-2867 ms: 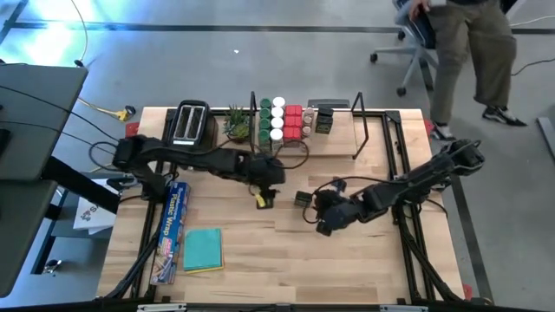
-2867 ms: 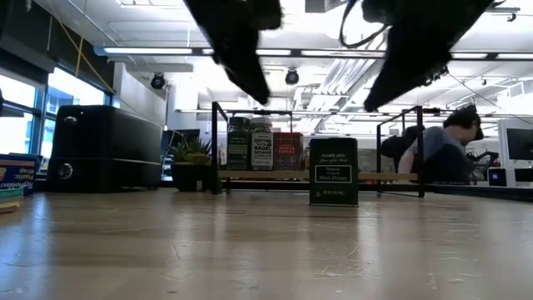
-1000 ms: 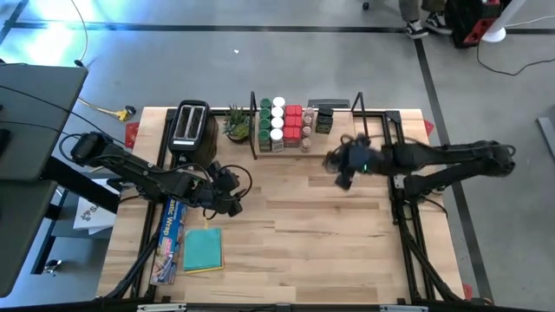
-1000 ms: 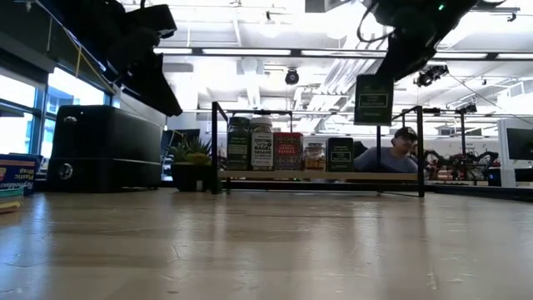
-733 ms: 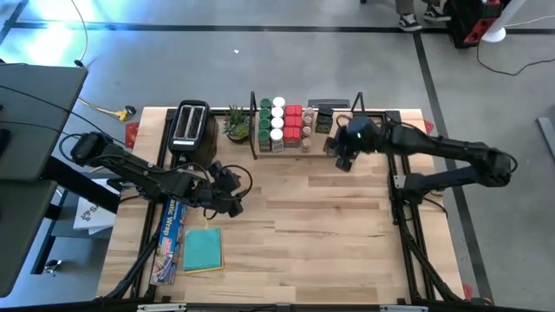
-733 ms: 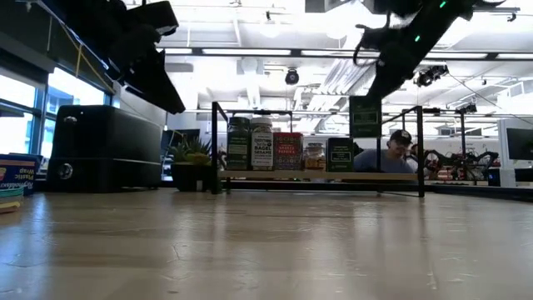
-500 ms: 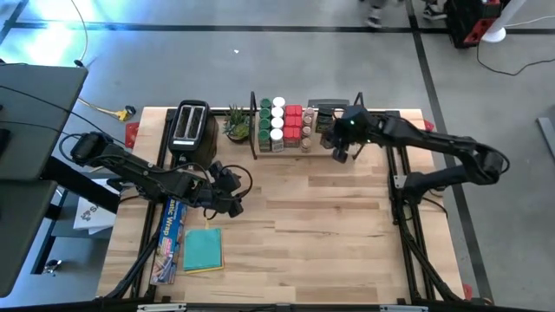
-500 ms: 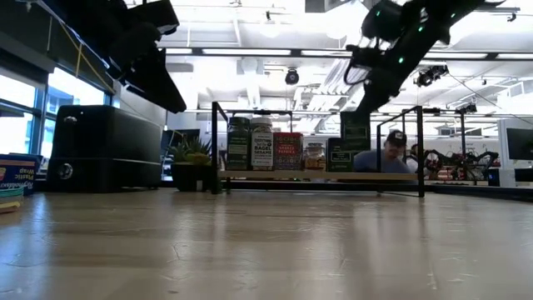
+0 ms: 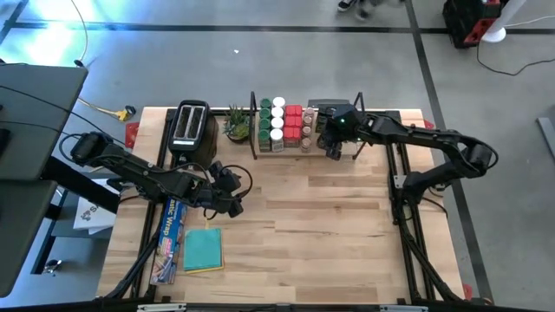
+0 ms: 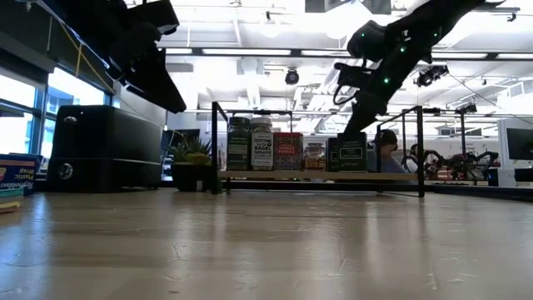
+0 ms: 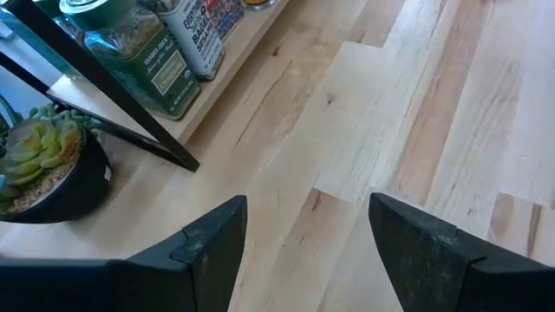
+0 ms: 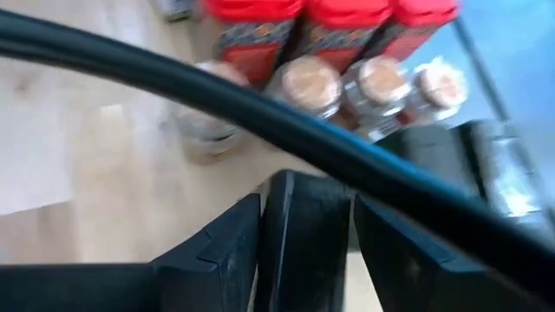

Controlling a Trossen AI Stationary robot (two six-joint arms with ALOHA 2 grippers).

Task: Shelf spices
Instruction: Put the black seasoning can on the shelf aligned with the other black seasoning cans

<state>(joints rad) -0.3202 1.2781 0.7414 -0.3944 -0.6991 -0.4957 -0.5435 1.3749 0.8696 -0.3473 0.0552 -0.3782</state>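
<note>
The shelf stands at the table's far edge and carries the spices: green-lidded jars, white-lidded jars, red tins, tiny clear jars and dark tins. Another dark tin stands upright with its base on the shelf plank, right of the row. My right gripper hangs just over it. Its open fingers flank the tin with a thin slit on each side. My left gripper is open with nothing between its fingers, over the table's left middle.
A black toaster and a small potted plant stand left of the shelf. A box of plastic wrap and a teal pad lie at the near left. Bare wood spans the table's middle. A person sits beyond the shelf.
My right gripper has carried the dark tin toward the table's far edge and a little left, rolling its wrist, and has come down to the shelf. The tin hung above the plank a second ago and now stands on it beside the other dark tin.
</note>
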